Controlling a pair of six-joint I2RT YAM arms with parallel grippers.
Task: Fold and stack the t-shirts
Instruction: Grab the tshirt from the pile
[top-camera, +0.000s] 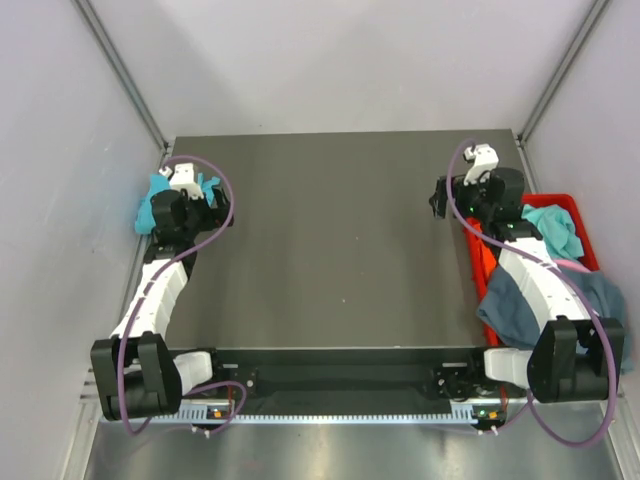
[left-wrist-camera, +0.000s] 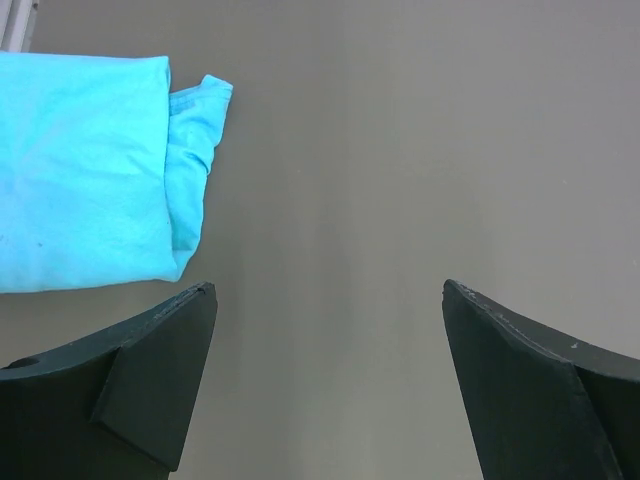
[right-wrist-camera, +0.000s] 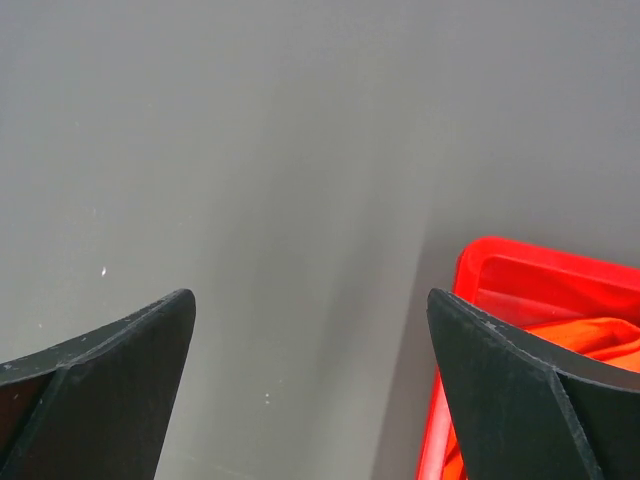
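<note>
The left gripper (left-wrist-camera: 328, 290) stands wide open, its two black fingers (left-wrist-camera: 150, 370) far apart, with only bare table between them. It holds nothing. Just beyond its left finger, in the left wrist view, lies the cyan-blue t-shirt (left-wrist-camera: 80, 170). It is folded into a flat packet, and one loose fold shows at the side turned to the gripper. The shirt is near the finger but does not touch it. From above, this shirt (top-camera: 153, 208) sits at the left edge of the dark grey table (top-camera: 330, 250), partly hidden under the left wrist.

The right gripper (right-wrist-camera: 311, 295) is also wide open and holds nothing; between its fingers there is again only the table top. Just beside its right finger is a corner of the red plastic crate (right-wrist-camera: 500, 270), with something orange-red inside that I cannot identify. From above, the crate (top-camera: 572, 204) stands at the right edge of the table, under and behind the right arm. The mint-teal t-shirt (top-camera: 552, 222) lies crumpled in it. Nearer to the arm's base, the slate grey-blue t-shirt (top-camera: 505, 310) hangs unfolded over the crate's near end.
</note>
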